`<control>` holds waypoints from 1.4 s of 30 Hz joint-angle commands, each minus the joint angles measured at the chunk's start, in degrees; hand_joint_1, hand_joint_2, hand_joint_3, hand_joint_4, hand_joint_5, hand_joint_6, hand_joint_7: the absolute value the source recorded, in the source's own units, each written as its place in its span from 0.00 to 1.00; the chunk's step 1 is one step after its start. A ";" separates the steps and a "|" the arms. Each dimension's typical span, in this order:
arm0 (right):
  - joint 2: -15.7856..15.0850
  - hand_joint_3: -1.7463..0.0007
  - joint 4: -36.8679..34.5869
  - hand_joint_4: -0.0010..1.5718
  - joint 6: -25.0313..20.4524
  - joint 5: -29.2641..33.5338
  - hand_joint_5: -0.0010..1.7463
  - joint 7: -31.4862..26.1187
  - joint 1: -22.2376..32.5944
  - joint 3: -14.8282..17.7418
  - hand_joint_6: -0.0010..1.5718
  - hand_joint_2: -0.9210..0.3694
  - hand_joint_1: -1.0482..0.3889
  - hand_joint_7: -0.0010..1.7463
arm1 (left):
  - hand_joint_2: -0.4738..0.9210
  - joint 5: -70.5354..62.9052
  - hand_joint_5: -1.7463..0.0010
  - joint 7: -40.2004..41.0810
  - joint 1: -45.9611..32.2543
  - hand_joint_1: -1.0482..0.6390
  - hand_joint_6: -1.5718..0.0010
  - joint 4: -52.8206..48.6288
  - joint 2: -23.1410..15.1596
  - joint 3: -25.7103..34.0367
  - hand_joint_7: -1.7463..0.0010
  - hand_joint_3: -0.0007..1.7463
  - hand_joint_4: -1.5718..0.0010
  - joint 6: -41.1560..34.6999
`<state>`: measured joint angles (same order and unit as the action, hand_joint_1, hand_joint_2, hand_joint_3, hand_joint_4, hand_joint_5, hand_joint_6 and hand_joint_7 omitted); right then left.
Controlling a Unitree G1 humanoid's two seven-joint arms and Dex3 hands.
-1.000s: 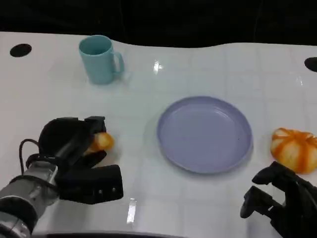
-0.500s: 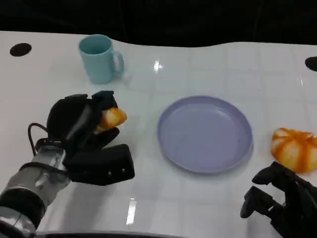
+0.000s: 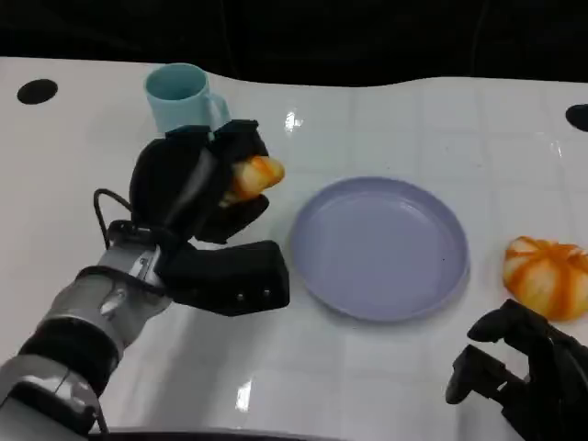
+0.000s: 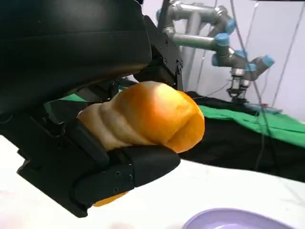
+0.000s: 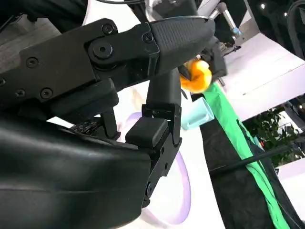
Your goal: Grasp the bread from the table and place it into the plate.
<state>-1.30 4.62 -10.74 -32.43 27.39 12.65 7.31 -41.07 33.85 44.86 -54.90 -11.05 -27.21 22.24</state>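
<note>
My left hand [image 3: 197,197] holds a small golden bread roll [image 3: 253,176] up off the table, just left of the lavender plate [image 3: 379,246]. The left wrist view shows the bread roll [image 4: 152,117] close up, clamped between black fingers [image 4: 124,171], with the plate's rim [image 4: 238,220] below it. My right hand [image 3: 524,377] hovers above the table at the front right corner, fingers curled in on nothing. In the right wrist view the bread roll [image 5: 196,76] appears far off beyond my right hand [image 5: 119,86], with the plate [image 5: 178,191] between.
A light blue mug [image 3: 179,92] stands at the back left, just behind my raised left hand. An orange striped pumpkin-shaped bun [image 3: 547,276] lies right of the plate, near my right hand. Dark round holes mark the table's far corners.
My left hand has lifted the bread off the table and carried it up and to the right, toward the plate. The right hand has stayed still.
</note>
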 commanded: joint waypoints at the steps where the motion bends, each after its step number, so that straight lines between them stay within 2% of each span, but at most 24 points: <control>1: -0.39 0.89 -0.31 0.47 0.17 -0.30 0.90 0.22 0.11 0.59 0.51 0.00 0.37 0.62 | 0.67 -0.91 0.00 -1.72 3.47 0.54 0.60 -0.20 1.25 -1.28 0.04 0.62 0.46 1.42; 4: -0.14 0.89 -0.44 0.46 0.83 -0.26 0.90 0.52 0.24 0.53 0.50 0.00 0.38 0.62 | 0.65 -1.36 0.00 -2.03 5.00 0.53 0.59 -1.70 2.76 -2.10 0.00 0.64 0.45 2.55; 11: -0.13 0.89 -0.30 0.46 0.65 -0.36 0.89 0.61 0.23 0.48 0.50 0.00 0.38 0.61 | 0.65 -2.22 0.00 -4.29 7.06 0.51 0.59 -3.99 5.94 -4.20 0.00 0.64 0.44 2.85; 19: -0.40 0.88 -0.86 0.46 1.51 0.16 0.87 1.32 0.09 0.27 0.50 0.00 0.37 0.60 | 0.75 -3.59 0.00 -4.24 8.41 0.48 0.59 -7.15 8.60 -6.31 0.00 0.59 0.44 3.06; 22: -0.18 0.88 -0.57 0.47 1.51 0.32 0.88 0.90 0.26 0.18 0.50 0.00 0.37 0.61 | 0.79 -3.74 0.00 -5.14 9.26 0.47 0.60 -9.08 10.04 -7.21 0.05 0.55 0.46 3.06; 23: -0.19 0.88 -0.59 0.47 1.55 0.31 0.88 0.98 0.28 0.18 0.50 0.00 0.37 0.61 | 0.80 -3.89 0.00 -5.26 9.60 0.48 0.60 -9.66 10.55 -7.52 0.09 0.52 0.47 2.85; 25: -0.20 0.88 -0.60 0.47 1.61 0.32 0.88 1.04 0.31 0.16 0.50 0.00 0.37 0.61 | 0.79 -4.03 0.00 -5.59 10.16 0.49 0.60 -10.47 11.16 -7.90 0.11 0.50 0.48 2.54; 26: -0.14 0.88 -0.51 0.47 1.59 0.36 0.88 0.90 0.35 0.12 0.50 0.00 0.37 0.61 | 0.79 -3.97 0.00 -6.15 10.50 0.49 0.61 -10.86 11.51 -8.05 0.05 0.47 0.48 2.29; 28: -0.10 0.88 -0.41 0.47 1.58 0.46 0.88 0.75 0.39 0.04 0.50 0.00 0.37 0.61 | 0.80 -3.40 0.00 -8.06 11.02 0.49 0.62 -11.45 12.04 -7.98 0.01 0.42 0.48 1.98; 29: -0.07 0.88 -0.27 0.47 1.46 0.43 0.88 0.64 0.42 0.00 0.51 0.00 0.37 0.61 | 0.82 -2.89 0.01 -9.56 11.30 0.48 0.63 -11.71 12.19 -7.79 0.04 0.38 0.50 2.11; 30: -0.06 0.88 -0.15 0.47 1.41 0.44 0.87 0.59 0.45 -0.04 0.51 0.00 0.37 0.61 | 0.84 -2.49 0.04 -10.70 11.49 0.48 0.60 -11.90 12.26 -7.61 0.14 0.35 0.51 2.35; 32: -0.06 0.88 -0.05 0.47 1.35 0.42 0.87 0.55 0.45 -0.08 0.51 0.00 0.37 0.61 | 0.87 -1.73 0.13 -11.80 11.54 0.46 0.57 -12.24 12.40 -7.14 0.26 0.31 0.51 2.97; 33: -0.12 0.88 -0.08 0.47 1.41 0.52 0.88 0.58 0.42 -0.12 0.51 0.00 0.37 0.61 | 0.88 -1.22 0.15 -13.27 11.58 0.46 0.57 -12.41 12.49 -6.87 0.29 0.30 0.51 3.11; 35: -0.20 0.87 -0.14 0.47 1.50 0.61 0.87 0.67 0.38 -0.15 0.50 0.00 0.38 0.61 | 0.97 -0.44 0.26 -15.81 11.68 0.43 0.63 -12.57 12.55 -6.53 0.52 0.20 0.60 3.27; 36: -0.16 0.87 -0.11 0.47 1.52 0.58 0.87 0.67 0.39 -0.16 0.50 0.00 0.38 0.61 | 0.99 -0.23 0.27 -17.89 11.95 0.43 0.64 -12.66 12.35 -6.65 0.57 0.18 0.62 3.46; 38: -0.06 0.87 -0.10 0.47 1.59 0.52 0.87 0.65 0.38 -0.15 0.50 0.00 0.38 0.62 | 1.00 -0.30 0.53 -21.68 12.59 0.37 0.77 -12.71 12.01 -7.12 0.77 0.19 0.81 3.00; 41: -0.12 0.87 -0.35 0.47 1.82 0.51 0.87 0.89 0.24 -0.12 0.50 0.00 0.38 0.62 | 1.00 -0.90 0.74 -26.60 13.42 0.27 0.89 -12.46 11.84 -7.72 0.91 0.24 0.96 1.09; 42: -0.08 0.86 -0.31 0.47 1.77 0.45 0.87 0.81 0.23 -0.08 0.50 0.00 0.38 0.62 | 1.00 -1.00 0.78 -28.30 13.64 0.23 0.92 -12.33 11.79 -7.90 0.92 0.26 0.98 0.53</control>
<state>-1.04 3.94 -9.82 -32.40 28.24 12.66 6.93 -42.04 9.35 56.19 -67.33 1.52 -34.62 24.05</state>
